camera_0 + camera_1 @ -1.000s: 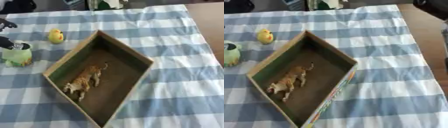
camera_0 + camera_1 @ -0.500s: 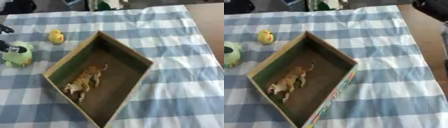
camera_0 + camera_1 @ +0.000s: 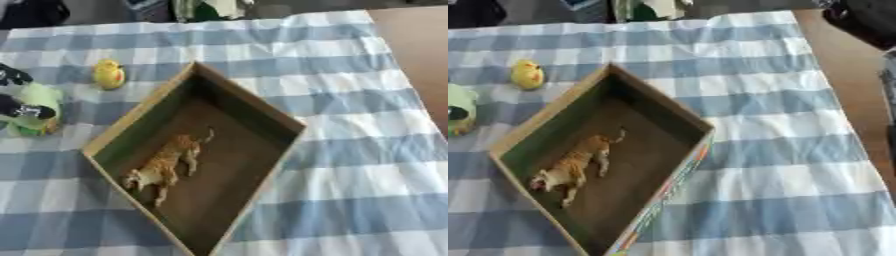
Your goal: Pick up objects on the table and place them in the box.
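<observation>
Curling round the green toy (image 3: 33, 102) at the table's (image 3: 350, 165) left edge, the left hand (image 3: 16, 107) grasps it; a tiger figure (image 3: 166, 162) lies inside the box (image 3: 262, 112), yellow duck (image 3: 108, 74) nearby.

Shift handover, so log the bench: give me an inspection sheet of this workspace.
Surface: blue-and-white checked cloth, flat.
Job's things: open box set askew at centre; orange tiger lying inside; yellow duck and green toy on the cloth left of it.
Clutter: nothing seen.
Hands: left hand at the left edge, fingers curled round the green toy; right not in view.
Cables: nothing seen.
Surroundings: dark and green shapes beyond the far edge; bare brown table top on the right.
</observation>
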Available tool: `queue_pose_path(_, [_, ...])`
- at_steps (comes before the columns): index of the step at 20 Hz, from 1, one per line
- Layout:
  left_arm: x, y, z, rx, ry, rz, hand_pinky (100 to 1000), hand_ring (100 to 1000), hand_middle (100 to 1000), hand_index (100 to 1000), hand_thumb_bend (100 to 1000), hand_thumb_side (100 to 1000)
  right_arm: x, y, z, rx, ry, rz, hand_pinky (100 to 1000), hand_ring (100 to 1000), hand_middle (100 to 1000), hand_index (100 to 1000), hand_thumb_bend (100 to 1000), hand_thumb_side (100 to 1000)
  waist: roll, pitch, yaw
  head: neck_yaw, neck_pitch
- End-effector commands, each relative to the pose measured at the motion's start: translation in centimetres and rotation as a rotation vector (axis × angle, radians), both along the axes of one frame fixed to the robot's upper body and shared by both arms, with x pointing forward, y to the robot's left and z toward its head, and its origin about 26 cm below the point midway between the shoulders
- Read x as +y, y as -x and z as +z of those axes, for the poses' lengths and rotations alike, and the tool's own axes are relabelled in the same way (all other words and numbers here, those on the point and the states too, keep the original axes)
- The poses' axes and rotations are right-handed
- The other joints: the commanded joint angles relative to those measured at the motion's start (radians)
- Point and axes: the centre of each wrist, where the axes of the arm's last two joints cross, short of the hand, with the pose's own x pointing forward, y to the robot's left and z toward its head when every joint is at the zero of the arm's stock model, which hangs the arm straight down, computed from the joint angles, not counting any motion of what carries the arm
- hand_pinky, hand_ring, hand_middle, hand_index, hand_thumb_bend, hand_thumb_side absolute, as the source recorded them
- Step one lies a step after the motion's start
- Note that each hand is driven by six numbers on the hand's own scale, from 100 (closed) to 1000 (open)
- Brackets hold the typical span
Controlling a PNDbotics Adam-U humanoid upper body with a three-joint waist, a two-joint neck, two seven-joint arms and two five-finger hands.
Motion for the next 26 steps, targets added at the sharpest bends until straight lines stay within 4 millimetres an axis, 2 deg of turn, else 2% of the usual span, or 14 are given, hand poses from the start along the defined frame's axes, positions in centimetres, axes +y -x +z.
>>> queue_pose_path(1, [0.7,0.2,0.9,-0.017,-0.044,0.037,801,920,885,1000,580,829,-0.1,0.6,0.9,-0.034,0.005,-0.006,813,786,620,817,100,580,-0.002,-0.017,-0.001,0.002,-0.013])
queue_pose_path(4, [0.7,0.1,0.5,-0.006,-0.066,0.048,776,901,845,1000,569,815,-0.1,0.6,0.8,-0.032,0.001,-0.006,812,785,617,815,100,578,-0.002,-0.014,-0.001,0.002,-0.014])
queue_pose_path(10, [0.4,0.1,0.2,-0.002,-0.068,0.033,690,778,670,1000,489,763,-0.1,0.6,0.8,-0.025,-0.007,-0.006,812,785,613,813,104,582,-0.002,-0.013,-0.001,0.003,-0.015])
queue_pose_path(14, [-0.3,0.2,0.5,-0.017,-0.060,0.008,631,703,578,982,385,692,-0.1,0.6,0.7,-0.024,-0.012,-0.003,815,788,610,812,100,580,-0.003,-0.013,-0.002,0.004,-0.018])
queue_pose_path(17, [-0.8,0.4,0.6,-0.031,-0.026,-0.023,604,675,553,958,245,586,-0.1,0.6,0.6,-0.021,-0.015,0.000,816,789,609,812,100,580,-0.004,-0.013,-0.002,0.003,-0.017])
queue_pose_path(19, [-1.2,0.5,0.8,-0.045,-0.009,-0.040,595,668,546,941,180,556,-0.1,0.6,0.6,-0.018,-0.017,0.000,816,789,609,813,100,580,-0.004,-0.013,-0.001,0.003,-0.016])
queue_pose_path(20, [-1.3,0.6,0.9,-0.055,-0.005,-0.045,584,658,539,919,123,498,-0.2,0.6,0.6,-0.017,-0.018,-0.001,816,789,608,813,100,580,-0.004,-0.013,-0.002,0.003,-0.016])
queue_pose_path(22, [-1.6,0.7,1.0,-0.072,-0.003,-0.048,564,640,526,892,100,436,-0.2,0.5,0.6,-0.017,-0.020,-0.001,816,789,607,813,100,581,-0.005,-0.013,-0.002,0.004,-0.015])
queue_pose_path(23, [-1.7,0.7,1.0,-0.080,-0.003,-0.049,549,626,517,865,100,358,-0.2,0.5,0.5,-0.016,-0.021,0.000,816,789,607,813,100,582,-0.005,-0.012,-0.002,0.004,-0.016])
queue_pose_path(26, [-2.0,0.8,1.1,-0.098,-0.008,-0.048,520,604,504,845,100,253,-0.3,0.5,0.5,-0.015,-0.022,0.000,817,789,607,813,100,585,-0.005,-0.012,-0.003,0.004,-0.017])
